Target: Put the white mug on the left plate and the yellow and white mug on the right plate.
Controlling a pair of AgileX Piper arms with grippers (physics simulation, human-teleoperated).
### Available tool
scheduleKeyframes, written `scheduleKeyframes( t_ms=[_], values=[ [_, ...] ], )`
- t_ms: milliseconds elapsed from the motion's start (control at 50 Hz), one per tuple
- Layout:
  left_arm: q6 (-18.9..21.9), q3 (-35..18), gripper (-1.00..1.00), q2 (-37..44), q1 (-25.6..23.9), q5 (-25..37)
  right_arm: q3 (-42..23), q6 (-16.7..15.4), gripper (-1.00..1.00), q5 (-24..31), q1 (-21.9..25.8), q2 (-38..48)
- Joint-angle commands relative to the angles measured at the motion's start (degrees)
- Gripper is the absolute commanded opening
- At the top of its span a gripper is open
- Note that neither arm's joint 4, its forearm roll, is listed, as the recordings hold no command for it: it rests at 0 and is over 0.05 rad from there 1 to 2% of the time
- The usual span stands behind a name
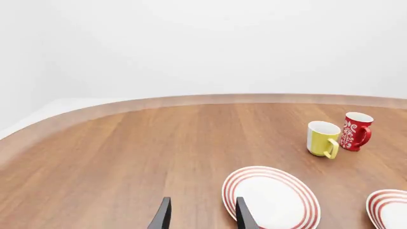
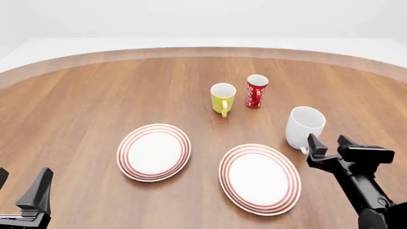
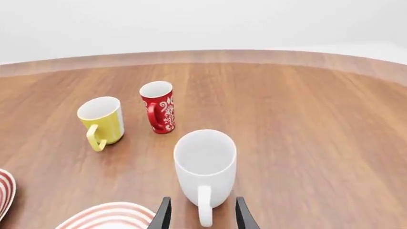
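Right gripper (image 2: 327,143) spread wide, I'm lined up on the handle of the white mug (image 2: 304,126), standing off the right plate (image 2: 259,178) toward the table's right edge, while left gripper (image 2: 22,183), also open, waits near the front-left corner.

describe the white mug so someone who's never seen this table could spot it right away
On the wooden table, look right of the two red-ringed plates, just ahead of the right gripper. The white mug stands upright there, plain white, clearly bigger than the yellow mug and red cup farther back.
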Motion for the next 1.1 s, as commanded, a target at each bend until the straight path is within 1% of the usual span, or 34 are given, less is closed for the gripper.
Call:
scheduleKeyframes(
  t_ms=[20, 640, 1100],
  values=[
    [0.0, 0.0, 1.0, 0.0, 0.0, 0.0, -2.12, 0.09, 1.0, -0.65, -0.34, 3.98],
    [0.0, 0.0, 1.0, 0.0, 0.0, 0.0, -7.27, 0.3, 1.0, -0.72, 0.04, 13.71],
    [0.0, 0.0, 1.0, 0.0, 0.0, 0.0, -9.84, 2.15, 1.0, -0.39, -0.05, 19.6]
  ],
)
